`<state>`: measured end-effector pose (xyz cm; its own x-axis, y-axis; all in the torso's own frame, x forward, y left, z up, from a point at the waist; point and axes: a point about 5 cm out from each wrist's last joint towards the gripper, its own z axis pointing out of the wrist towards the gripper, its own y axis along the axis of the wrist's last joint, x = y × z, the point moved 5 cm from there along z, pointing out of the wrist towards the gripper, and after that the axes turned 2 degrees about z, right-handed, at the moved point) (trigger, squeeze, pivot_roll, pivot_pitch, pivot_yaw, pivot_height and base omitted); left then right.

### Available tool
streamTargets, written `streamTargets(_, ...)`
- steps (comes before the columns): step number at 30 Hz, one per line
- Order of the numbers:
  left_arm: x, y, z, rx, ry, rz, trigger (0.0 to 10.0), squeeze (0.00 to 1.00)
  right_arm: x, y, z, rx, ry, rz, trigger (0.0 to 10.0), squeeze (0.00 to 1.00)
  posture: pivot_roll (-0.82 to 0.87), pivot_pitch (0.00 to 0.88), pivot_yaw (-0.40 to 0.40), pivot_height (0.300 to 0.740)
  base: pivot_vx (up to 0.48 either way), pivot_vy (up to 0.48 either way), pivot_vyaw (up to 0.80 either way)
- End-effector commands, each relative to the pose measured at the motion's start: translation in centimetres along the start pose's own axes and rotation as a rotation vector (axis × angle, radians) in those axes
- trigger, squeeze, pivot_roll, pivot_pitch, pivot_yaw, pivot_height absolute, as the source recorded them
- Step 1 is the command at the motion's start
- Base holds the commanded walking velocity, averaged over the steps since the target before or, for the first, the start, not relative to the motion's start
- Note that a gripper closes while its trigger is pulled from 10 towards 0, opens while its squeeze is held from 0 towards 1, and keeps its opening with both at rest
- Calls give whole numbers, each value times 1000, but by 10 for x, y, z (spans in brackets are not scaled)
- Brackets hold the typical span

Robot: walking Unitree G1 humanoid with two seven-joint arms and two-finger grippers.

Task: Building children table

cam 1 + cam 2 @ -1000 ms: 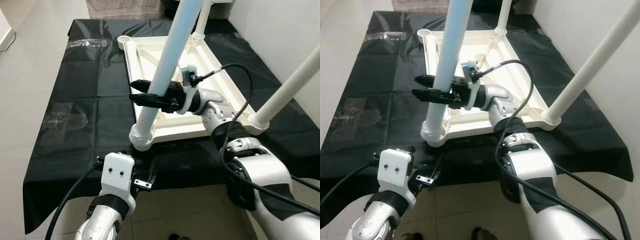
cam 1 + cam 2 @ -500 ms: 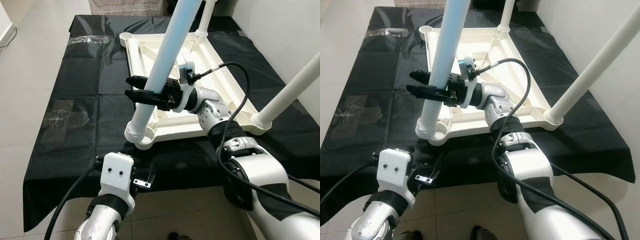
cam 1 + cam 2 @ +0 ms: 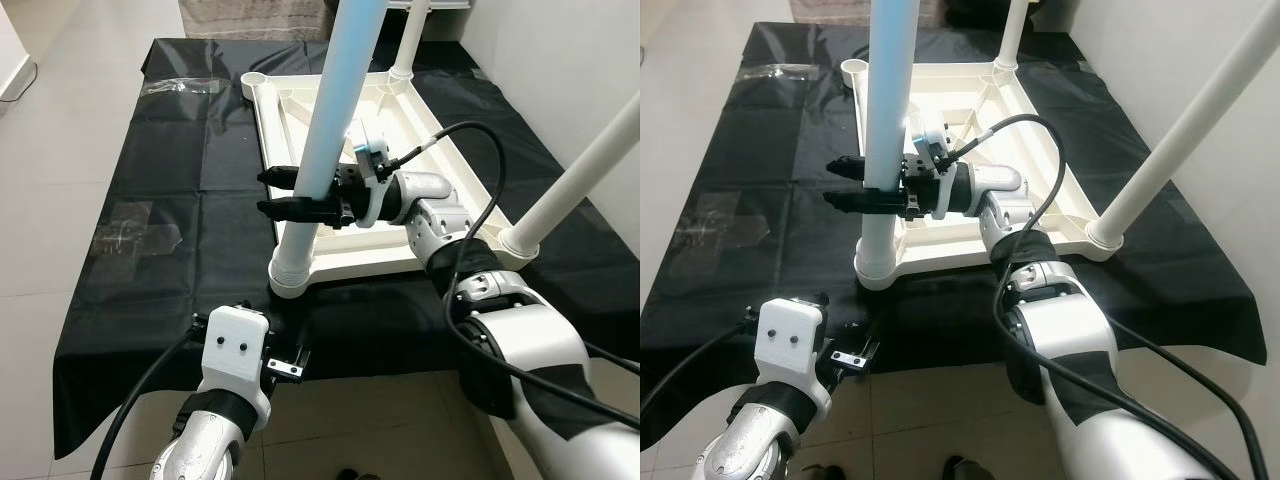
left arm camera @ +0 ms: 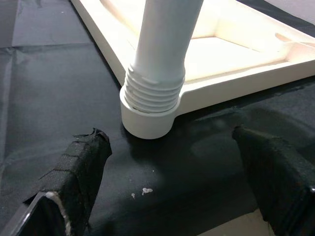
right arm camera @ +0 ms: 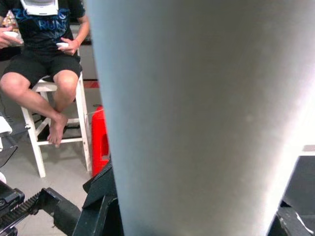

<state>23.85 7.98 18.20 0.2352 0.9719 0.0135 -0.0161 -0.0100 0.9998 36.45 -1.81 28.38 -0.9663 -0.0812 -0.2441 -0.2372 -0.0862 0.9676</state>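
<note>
A white children's table top [image 3: 440, 185] lies upside down on a black cloth [image 3: 170, 150]. Its near-left table leg [image 3: 325, 120] stands almost upright, threaded end in the corner socket [image 4: 147, 115]. My right gripper [image 3: 266, 192] reaches in from the right and is shut on this leg, one black finger on each side. The leg's pale surface [image 5: 197, 113] is close against the right wrist camera. Another leg [image 3: 575, 175] rises at the near-right corner, a third [image 3: 405, 45] at the far side. My left gripper [image 4: 177, 196] hangs open low in front of the socket, holding nothing.
The far-left corner socket [image 3: 250, 78] has no leg in it. Pieces of clear tape [image 3: 135, 228] lie on the cloth's left part. Tiled floor surrounds the cloth; a wall runs along the right. A person sits on a white stool [image 5: 47, 88] beside a red object [image 5: 98, 140].
The leg in my right gripper has swung from leaning to the right to nearly upright over the socket. The left arm has stayed where it was.
</note>
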Motion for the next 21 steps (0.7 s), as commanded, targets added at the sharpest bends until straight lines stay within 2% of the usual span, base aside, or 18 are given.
streamTargets(1,-2,-2,-2,11,-2,-4,10000,0,14,-38,-6,142,54,101,10000,0,119,238,-118,740,0,0,0)
streamTargets(8,-3,-2,-2,10,-3,-3,10000,0,14,-44,3,177,62,114,10000,0,115,238,-117,740,0,0,0)
streamTargets(14,-2,0,-2,5,2,0,10000,0,4,-45,23,172,-34,133,10000,0,122,245,-124,740,0,0,0)
streamTargets(21,-1,0,-2,5,5,3,10000,0,4,-46,29,160,-42,150,10000,0,116,244,-126,740,0,0,0)
